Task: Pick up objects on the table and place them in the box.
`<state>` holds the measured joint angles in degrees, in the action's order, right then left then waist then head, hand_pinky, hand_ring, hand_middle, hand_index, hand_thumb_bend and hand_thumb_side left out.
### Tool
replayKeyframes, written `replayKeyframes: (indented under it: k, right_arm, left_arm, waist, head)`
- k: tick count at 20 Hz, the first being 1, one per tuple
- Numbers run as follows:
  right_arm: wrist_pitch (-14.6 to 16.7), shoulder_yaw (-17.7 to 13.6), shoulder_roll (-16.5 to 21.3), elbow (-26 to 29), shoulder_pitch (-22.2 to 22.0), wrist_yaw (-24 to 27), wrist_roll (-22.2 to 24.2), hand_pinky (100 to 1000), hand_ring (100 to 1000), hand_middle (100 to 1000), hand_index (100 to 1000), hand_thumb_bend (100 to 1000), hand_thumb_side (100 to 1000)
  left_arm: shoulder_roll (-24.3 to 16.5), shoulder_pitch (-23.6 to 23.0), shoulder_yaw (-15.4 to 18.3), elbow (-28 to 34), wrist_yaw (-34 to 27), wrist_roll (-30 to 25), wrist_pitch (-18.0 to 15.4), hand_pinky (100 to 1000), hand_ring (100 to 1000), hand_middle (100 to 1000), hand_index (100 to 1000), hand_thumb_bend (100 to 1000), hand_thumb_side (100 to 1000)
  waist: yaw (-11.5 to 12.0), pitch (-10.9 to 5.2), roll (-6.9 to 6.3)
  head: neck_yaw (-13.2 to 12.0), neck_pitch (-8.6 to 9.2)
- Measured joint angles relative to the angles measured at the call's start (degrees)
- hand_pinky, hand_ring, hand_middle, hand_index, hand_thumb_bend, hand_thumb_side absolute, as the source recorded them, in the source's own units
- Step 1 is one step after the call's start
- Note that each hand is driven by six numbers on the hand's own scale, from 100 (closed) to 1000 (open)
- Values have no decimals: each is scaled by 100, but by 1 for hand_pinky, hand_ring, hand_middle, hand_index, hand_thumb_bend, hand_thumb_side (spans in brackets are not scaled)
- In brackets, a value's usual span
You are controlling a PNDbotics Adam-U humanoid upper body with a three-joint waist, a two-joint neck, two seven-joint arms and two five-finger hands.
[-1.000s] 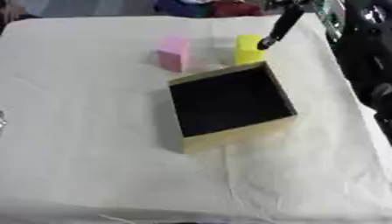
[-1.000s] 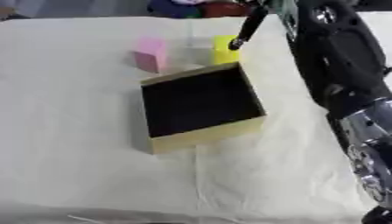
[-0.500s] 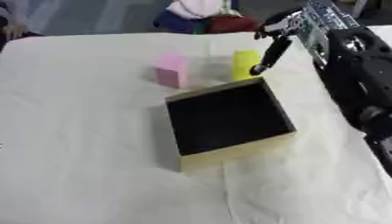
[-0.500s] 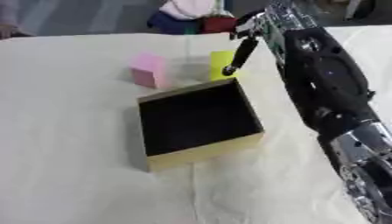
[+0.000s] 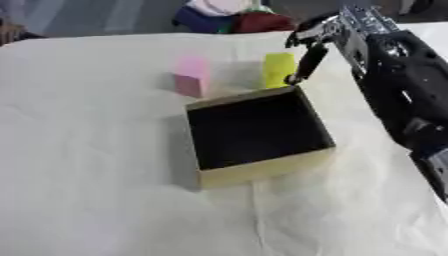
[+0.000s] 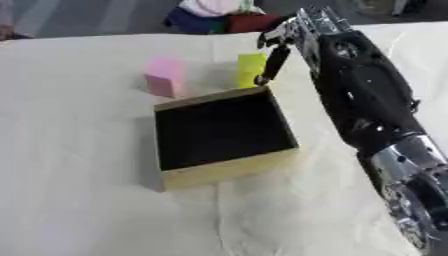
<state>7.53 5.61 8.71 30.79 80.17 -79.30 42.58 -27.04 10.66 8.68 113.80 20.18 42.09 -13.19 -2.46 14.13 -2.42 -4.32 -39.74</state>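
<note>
The box [image 5: 258, 134] holds nothing. The right hand [image 5: 308, 60], fingers straight, holding nothing, touches the yellow block [image 5: 279, 69] behind it.

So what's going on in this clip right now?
The robot's right hand is reaching over the far side of the table, with a straight finger pointing down right beside the yellow block; contact cannot be confirmed. The pink block stands untouched to its left. The open box in front of both blocks holds nothing yet. The left hand is out of view.
</note>
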Motion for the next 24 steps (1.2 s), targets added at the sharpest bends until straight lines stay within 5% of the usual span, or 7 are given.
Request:
replayKeyframes:
  k: [24]
  right_arm:
    - [-276,-155,-299,-475,157,-508,-426,874,886,917,1000,341,422]
  left_arm:
    - [32,50,-2,0,-25,-5,-3,712,717,701,925,172,771]
  waist:
    - [113,104,-12]
  head:
    - [69,0]
